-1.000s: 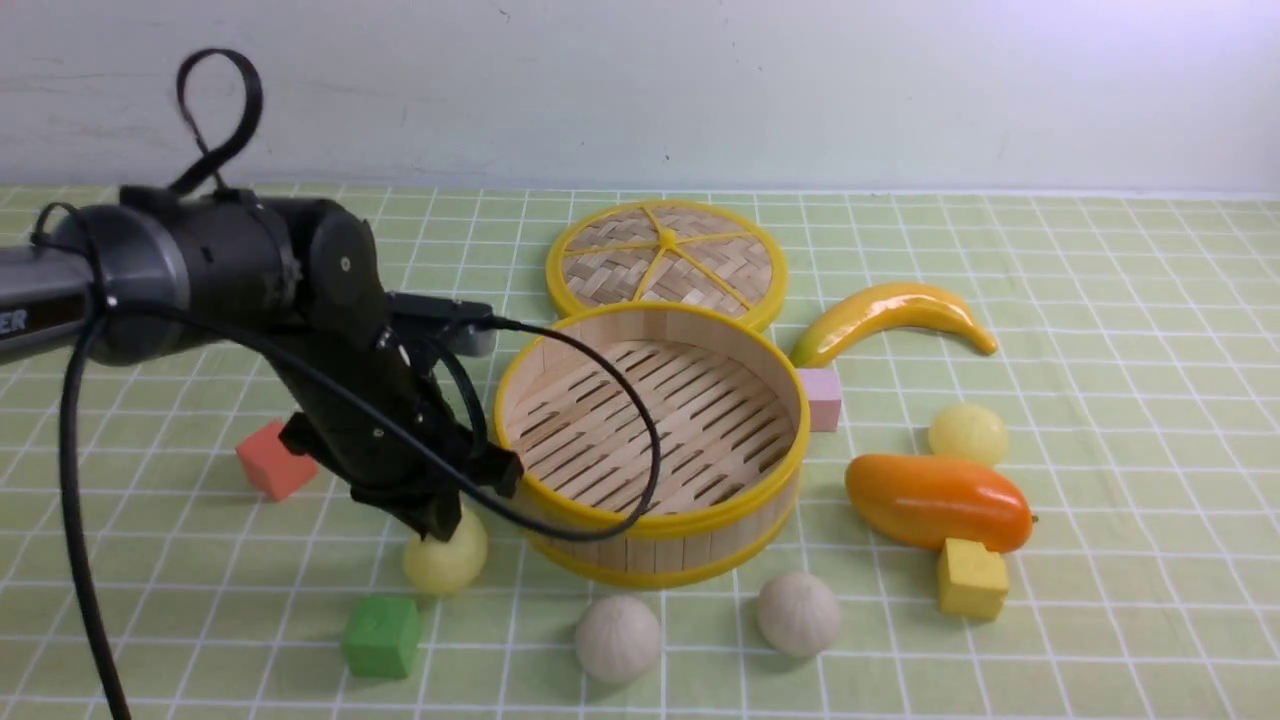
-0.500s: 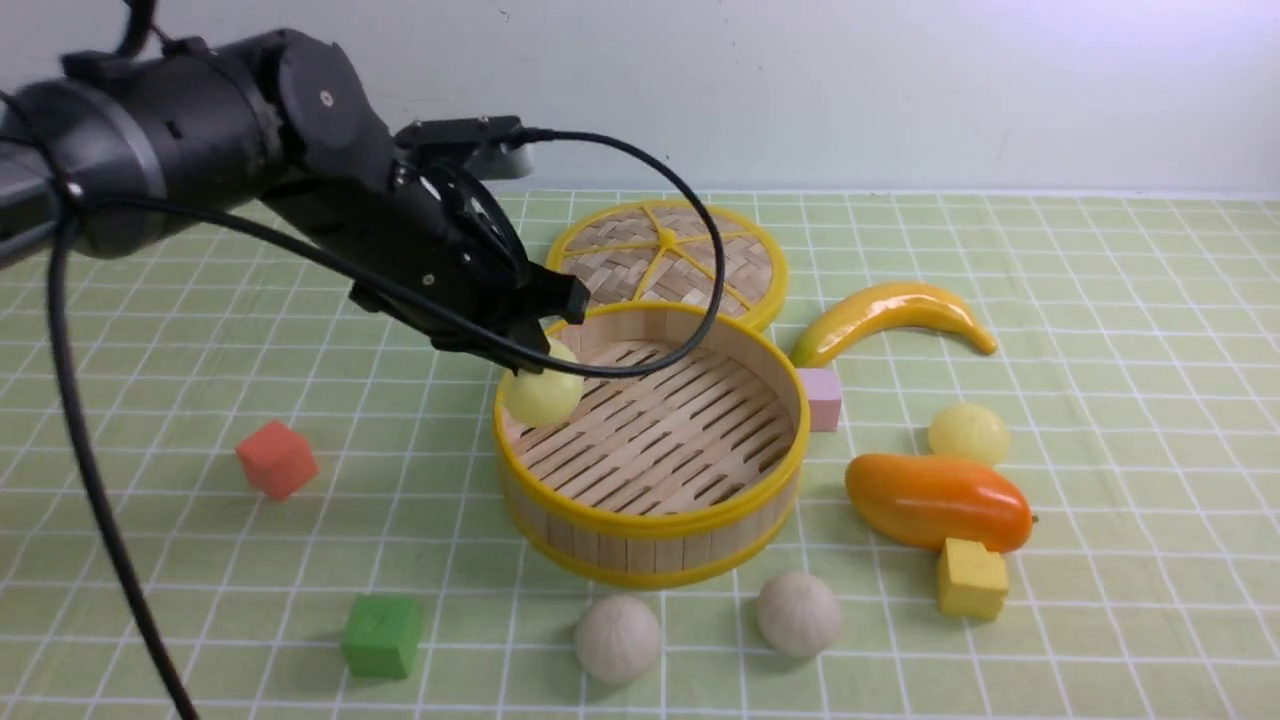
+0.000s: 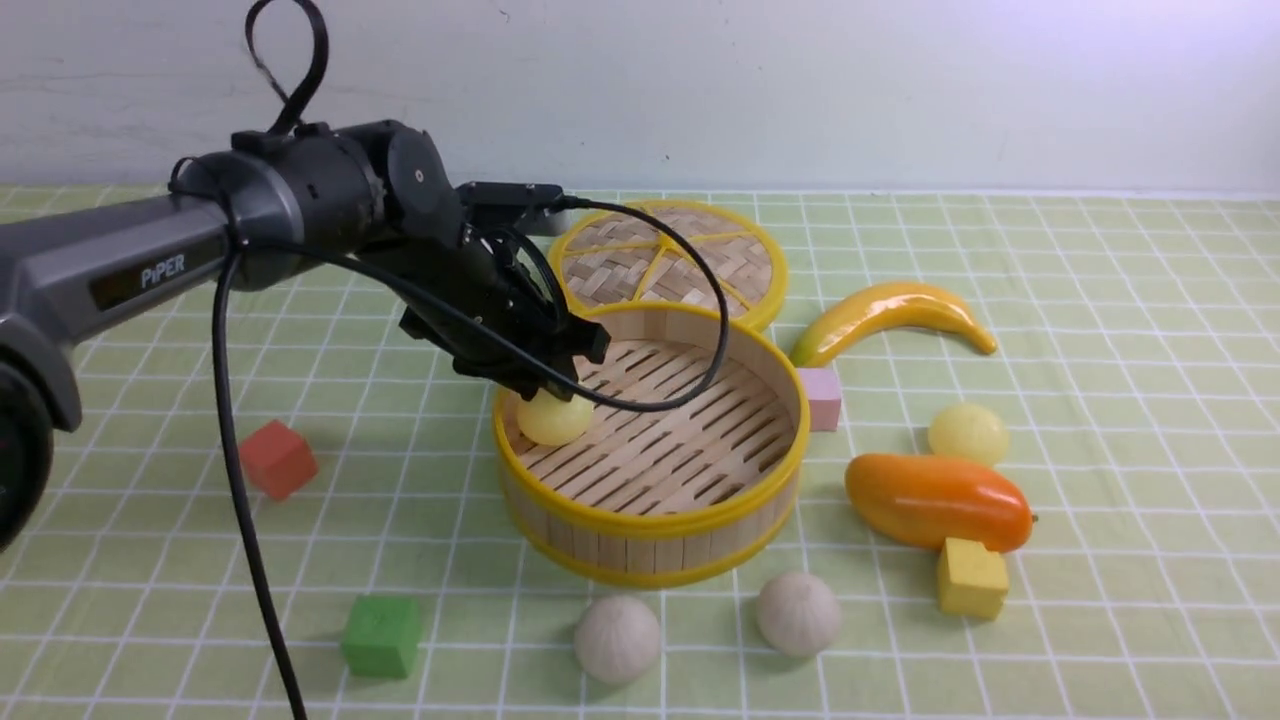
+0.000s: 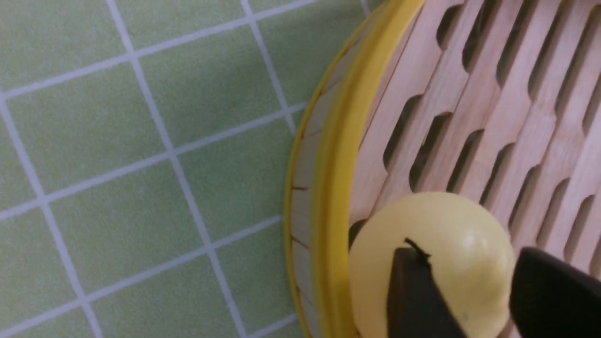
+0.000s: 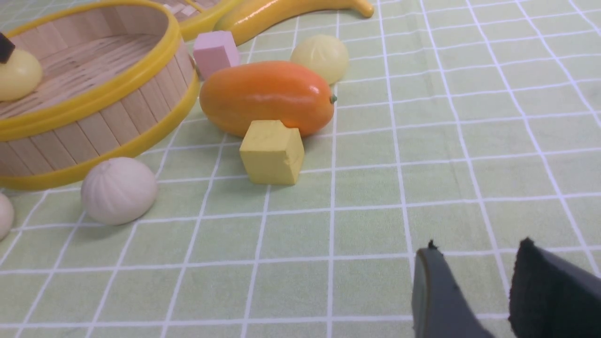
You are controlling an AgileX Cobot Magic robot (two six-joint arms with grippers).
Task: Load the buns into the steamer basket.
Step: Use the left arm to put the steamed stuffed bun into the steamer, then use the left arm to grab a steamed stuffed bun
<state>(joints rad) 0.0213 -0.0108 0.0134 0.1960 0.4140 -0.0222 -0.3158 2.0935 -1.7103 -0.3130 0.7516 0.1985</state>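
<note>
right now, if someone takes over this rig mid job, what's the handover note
Left tool: jaws parted over a yellow bun that sits on the floor of the steamer basket, by its left wall; the bun looks let go.
Right tool: open, empty, over bare cloth.
Done: one bun in the basket.
Left to do: three buns on the cloth. The second yellow bun lies just behind the mango, right of the basket. The off-white buns lie in front of the basket.
</note>
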